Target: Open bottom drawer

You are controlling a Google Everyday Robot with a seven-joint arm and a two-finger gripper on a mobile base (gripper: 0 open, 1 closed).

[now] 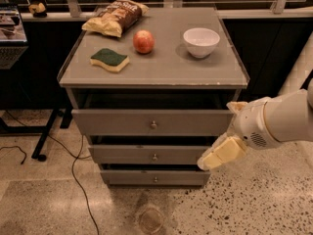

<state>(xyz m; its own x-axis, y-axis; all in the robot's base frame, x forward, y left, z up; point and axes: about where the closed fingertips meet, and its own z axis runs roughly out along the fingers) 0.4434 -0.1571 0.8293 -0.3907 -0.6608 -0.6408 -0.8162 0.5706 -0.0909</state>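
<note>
Quick headcount: one grey wooden desk [166, 70] with three grey drawer fronts stacked under it. That's one top drawer [112, 123], one middle drawer [117, 154] and one bottom drawer [127, 177]. Each has one small round metal knob [153, 125], so three knobs total.

Four things on top:
- one crinkly brown chip bag [115, 17], far left
- one red apple [144, 41]
- one white ceramic bowl [201, 41], far right
- one green-and-yellow sponge [109, 59], near left

One round glassy thing [150, 219] sits on the floor in front. One white robot arm [279, 121] is on the right, with one cream-coloured gripper [217, 155] just beside the middle drawer's right end.
</note>
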